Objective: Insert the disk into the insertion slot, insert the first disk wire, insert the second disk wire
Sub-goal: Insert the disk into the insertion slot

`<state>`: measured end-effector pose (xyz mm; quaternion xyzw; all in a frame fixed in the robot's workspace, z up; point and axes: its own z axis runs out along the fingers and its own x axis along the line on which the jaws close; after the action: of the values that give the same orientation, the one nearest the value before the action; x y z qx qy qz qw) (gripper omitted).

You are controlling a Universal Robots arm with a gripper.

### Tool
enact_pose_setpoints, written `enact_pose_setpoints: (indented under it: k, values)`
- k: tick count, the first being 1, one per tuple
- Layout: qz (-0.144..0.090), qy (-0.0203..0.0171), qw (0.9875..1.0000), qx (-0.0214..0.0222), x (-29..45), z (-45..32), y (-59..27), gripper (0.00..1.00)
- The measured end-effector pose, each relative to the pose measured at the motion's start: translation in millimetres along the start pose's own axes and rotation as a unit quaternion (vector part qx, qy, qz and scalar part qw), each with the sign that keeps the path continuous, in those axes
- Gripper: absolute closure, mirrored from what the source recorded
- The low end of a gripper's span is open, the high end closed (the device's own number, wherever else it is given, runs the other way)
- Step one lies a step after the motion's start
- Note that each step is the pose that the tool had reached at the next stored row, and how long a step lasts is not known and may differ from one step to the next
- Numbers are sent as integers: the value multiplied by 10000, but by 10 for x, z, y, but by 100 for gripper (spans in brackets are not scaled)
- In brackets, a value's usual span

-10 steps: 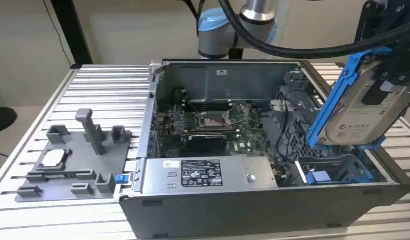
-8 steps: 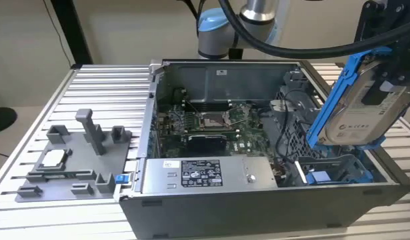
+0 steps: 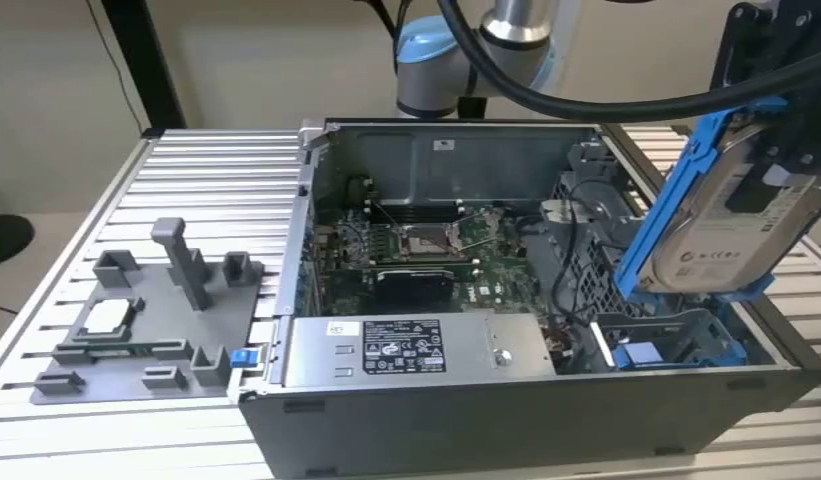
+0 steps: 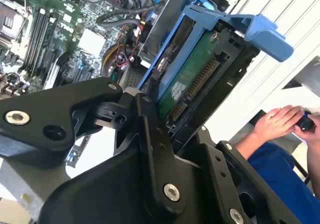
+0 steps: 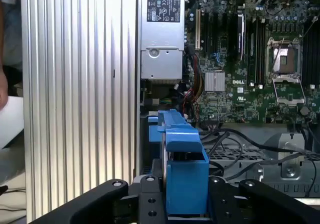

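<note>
End effector (image 5: 186, 196) pinches the disk (image 3: 725, 215), held tilted in the air above the insertion slot (image 3: 657, 350) at the exterior view's right end of the open computer case (image 3: 517, 420), not seated yet. Risk: at this tilt a blue rail could catch the bay edge or snag the loose black cables (image 5: 222, 134) nearby, twisting the disk in the pinch. Disk: silver-grey, pale printed label, bright blue rails.

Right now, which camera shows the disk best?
The exterior view: the disk hangs tilted above the open case, label face and blue rails visible. The second wrist view shows its connector edge; the first wrist view, a blue rail end between the jaws.
</note>
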<state>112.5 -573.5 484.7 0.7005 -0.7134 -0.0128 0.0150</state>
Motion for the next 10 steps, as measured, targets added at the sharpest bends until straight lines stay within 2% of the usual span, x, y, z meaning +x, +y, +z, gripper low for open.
enact_pose_setpoints:
  k: [10]
  values:
    - [0, 0, 10000, 0, 39, 19, -2, 100]
